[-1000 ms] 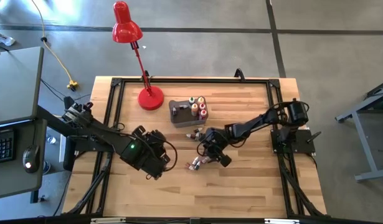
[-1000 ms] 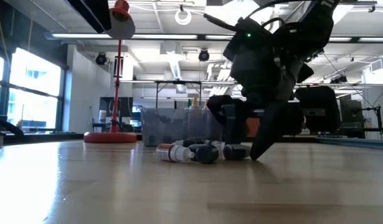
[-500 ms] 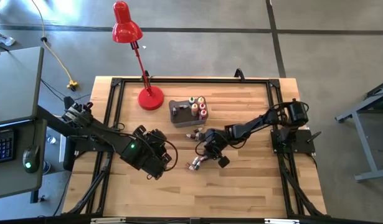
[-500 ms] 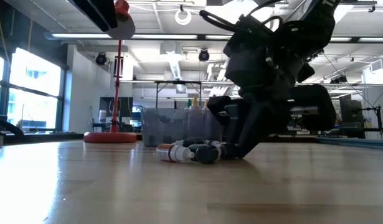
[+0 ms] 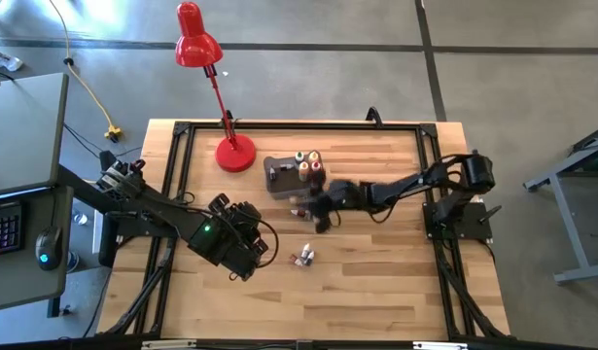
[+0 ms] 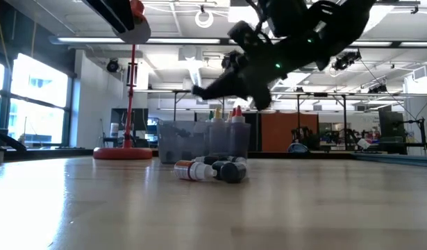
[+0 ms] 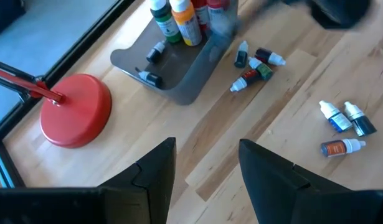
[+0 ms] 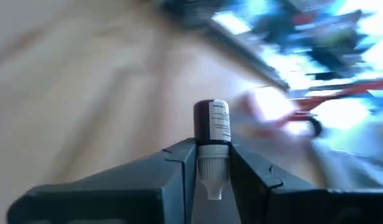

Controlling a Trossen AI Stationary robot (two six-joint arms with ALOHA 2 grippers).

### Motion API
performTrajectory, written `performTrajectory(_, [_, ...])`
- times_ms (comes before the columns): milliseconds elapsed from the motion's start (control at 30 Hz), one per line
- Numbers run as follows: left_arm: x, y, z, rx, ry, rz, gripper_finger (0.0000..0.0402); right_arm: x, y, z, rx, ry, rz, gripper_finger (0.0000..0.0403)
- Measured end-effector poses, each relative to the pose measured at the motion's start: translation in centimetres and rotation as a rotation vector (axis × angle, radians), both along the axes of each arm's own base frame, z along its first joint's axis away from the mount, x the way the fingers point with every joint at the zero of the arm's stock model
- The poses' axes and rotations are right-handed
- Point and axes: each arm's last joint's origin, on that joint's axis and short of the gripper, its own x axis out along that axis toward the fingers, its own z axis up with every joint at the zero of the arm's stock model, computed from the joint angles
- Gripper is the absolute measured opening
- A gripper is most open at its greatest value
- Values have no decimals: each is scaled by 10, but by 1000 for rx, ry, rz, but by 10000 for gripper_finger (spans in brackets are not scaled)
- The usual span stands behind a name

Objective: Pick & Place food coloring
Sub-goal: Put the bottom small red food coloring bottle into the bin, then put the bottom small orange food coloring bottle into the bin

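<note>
Because it is pinched near its white cap, carried bottle: a dark bottle (image 8: 212, 127) juts from the right gripper (image 8: 211, 163), fingers pressed on it, mid-frame in the high view beside the bin (image 5: 279, 177).
Bin: upper centre; upright bottles (image 5: 307, 163) stand inside, likely the drop-off.
Loose bottles: three (image 5: 302, 258) lie lower centre, awaiting pickup.
Left gripper (image 7: 203, 165): spread, empty, idle lower left, clear of the work.
Lamp (image 5: 233, 153): upper left, uninvolved.

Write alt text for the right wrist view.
The right gripper is shut on a small dark food coloring bottle, pinched just above its white cap, which points back toward the camera. Behind it the wooden table and room are blurred.
</note>
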Motion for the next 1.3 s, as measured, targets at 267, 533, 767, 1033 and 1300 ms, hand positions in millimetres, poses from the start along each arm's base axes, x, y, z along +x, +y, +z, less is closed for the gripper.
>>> performTrajectory(267, [0, 0, 1, 24, -13, -2, 169, 9, -61, 15, 153, 13, -119, 86])
performTrajectory(533, [1, 0, 1, 36, -31, 2, 170, 29, -68, 11, 137, 243, -189, 89])
performTrajectory(767, [2, 0, 1, 31, -32, 2, 170, 33, -69, 15, 139, 231, -192, 125])
performTrajectory(1033, [3, -2, -1, -4, -24, -9, 169, 34, -52, 23, 126, 219, -151, 163])
performTrajectory(1300, [11, -7, -44, 16, 50, -115, 169, 16, 6, 44, 97, 350, 5, 165])
